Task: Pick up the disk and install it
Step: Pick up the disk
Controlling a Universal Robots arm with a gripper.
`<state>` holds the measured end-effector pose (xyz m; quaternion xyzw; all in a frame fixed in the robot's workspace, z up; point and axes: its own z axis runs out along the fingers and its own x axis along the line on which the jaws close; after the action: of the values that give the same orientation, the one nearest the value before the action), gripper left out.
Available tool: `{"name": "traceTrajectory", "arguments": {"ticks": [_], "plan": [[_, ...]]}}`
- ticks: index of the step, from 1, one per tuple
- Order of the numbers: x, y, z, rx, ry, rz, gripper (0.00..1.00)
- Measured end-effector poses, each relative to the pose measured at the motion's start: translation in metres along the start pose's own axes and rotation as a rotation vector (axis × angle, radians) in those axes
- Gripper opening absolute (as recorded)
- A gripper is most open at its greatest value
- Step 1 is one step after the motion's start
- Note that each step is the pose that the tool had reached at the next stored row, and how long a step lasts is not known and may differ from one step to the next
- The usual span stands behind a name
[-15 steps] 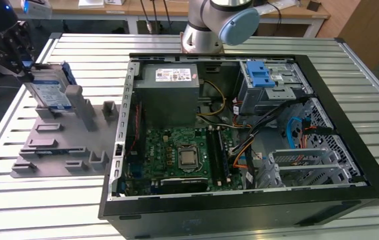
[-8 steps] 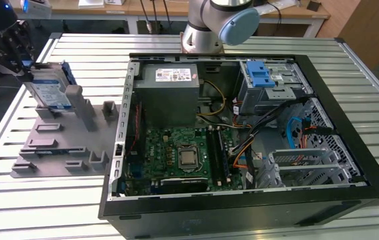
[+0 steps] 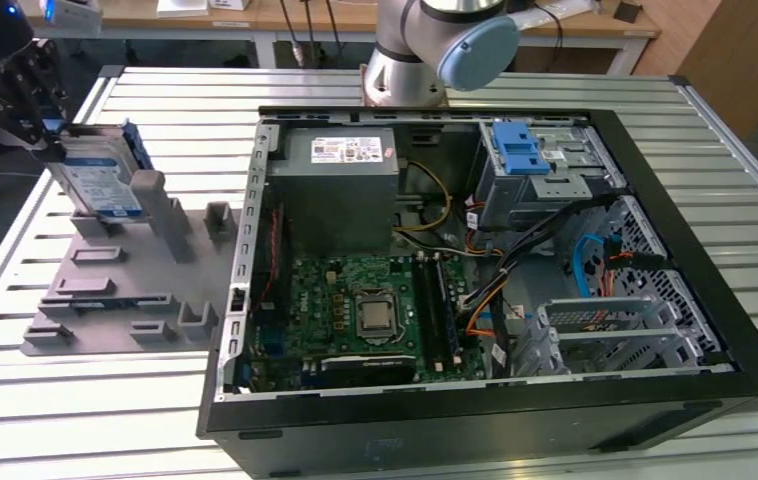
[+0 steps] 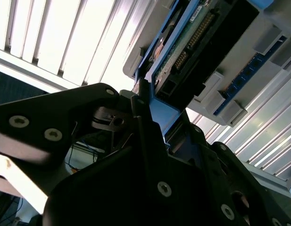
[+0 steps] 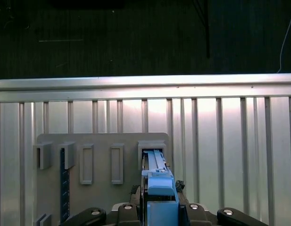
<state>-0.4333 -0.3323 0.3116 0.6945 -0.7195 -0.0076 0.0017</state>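
Observation:
The disk (image 3: 102, 185) stands on edge, slightly tilted, in a slot of the grey holder plate (image 3: 112, 290) at the exterior view's left. Its blue-and-white label and blue side rail show. My gripper (image 3: 56, 138) comes in from the upper left and is shut on the disk's upper end. In the first wrist view the blue rail of the disk (image 5: 159, 181) runs between the fingers of my gripper (image 5: 159, 212). The second wrist view has the disk's circuit-board side (image 4: 197, 42), with my gripper (image 4: 166, 120) clamped on its blue end.
An open black computer case (image 3: 486, 430) lies on the slatted metal table (image 3: 126, 420), to the exterior view's right of the holder. Inside are a grey power supply (image 3: 339, 170), a motherboard (image 3: 352, 310), cables, and a drive bay with a blue latch (image 3: 526, 150).

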Motion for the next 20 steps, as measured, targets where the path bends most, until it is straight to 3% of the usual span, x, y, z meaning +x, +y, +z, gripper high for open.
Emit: {"name": "traceTrajectory", "arguments": {"ticks": [20], "plan": [[0.0, 0.0001, -0.0052, 0.0, 0.0, 0.0, 0.36]]}}
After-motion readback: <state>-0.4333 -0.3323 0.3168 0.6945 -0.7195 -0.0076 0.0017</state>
